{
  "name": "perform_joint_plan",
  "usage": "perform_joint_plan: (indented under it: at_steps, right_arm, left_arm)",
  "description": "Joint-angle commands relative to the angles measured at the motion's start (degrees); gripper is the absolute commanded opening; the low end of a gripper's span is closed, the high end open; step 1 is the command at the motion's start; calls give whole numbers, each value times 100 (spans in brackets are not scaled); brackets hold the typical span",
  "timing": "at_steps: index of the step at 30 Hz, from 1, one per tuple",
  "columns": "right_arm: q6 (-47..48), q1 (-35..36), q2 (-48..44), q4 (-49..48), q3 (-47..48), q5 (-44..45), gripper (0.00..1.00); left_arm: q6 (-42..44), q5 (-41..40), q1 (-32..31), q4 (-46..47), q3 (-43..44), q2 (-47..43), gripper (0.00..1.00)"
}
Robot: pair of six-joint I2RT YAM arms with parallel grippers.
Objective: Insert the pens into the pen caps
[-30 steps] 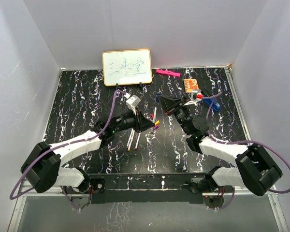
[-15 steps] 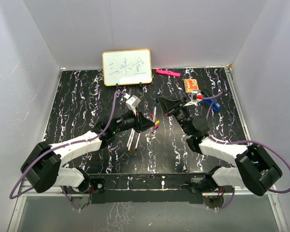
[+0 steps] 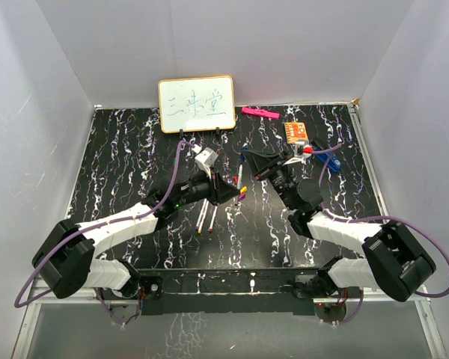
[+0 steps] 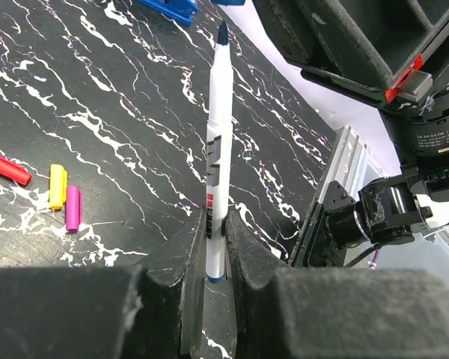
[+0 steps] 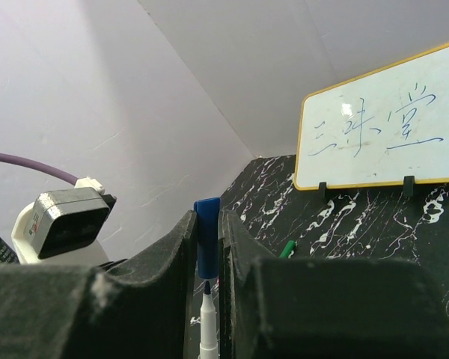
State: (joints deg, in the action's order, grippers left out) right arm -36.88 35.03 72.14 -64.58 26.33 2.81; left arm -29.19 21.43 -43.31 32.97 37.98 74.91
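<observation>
The two arms meet near the middle of the black marbled surface [image 3: 120, 164], a little in front of the whiteboard [image 3: 197, 104]. The left fingers [image 4: 172, 299] are closed on a white pen [image 4: 217, 149]. They grip it at its back end, so most of the barrel stands out free ahead of them. The right fingers [image 5: 243, 292] are closed on a blue cap [image 5: 206, 239], held above the surface.

The long axis of the pen runs from the left fingers away from the bases and slightly to the right, toward the right fingers. In the right wrist view its dark tip [image 5: 207, 287] sits just under the lower end of the cap, nearly on one line with it. Whether the tip already touches the cap cannot be told.

The coming move is probably a short push along this axis, and the long free barrel could swing aside.

Three other pens [image 3: 206, 215] lie beside the left arm. Red, yellow and purple caps [image 4: 57, 185] lie loose on the surface.
</observation>
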Motion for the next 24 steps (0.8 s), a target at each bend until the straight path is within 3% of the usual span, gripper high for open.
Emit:
perform_joint_plan:
  at_steps: [1,24]
  right_arm:
    - [-3,1,15,-296,-38,-84,0]
    - [-124,68,253,-176,-49,-273,0]
  left_arm:
    - [89,-25,-27,169,43,-100,0]
    - [135,-248,-28,85,11,-166,0]
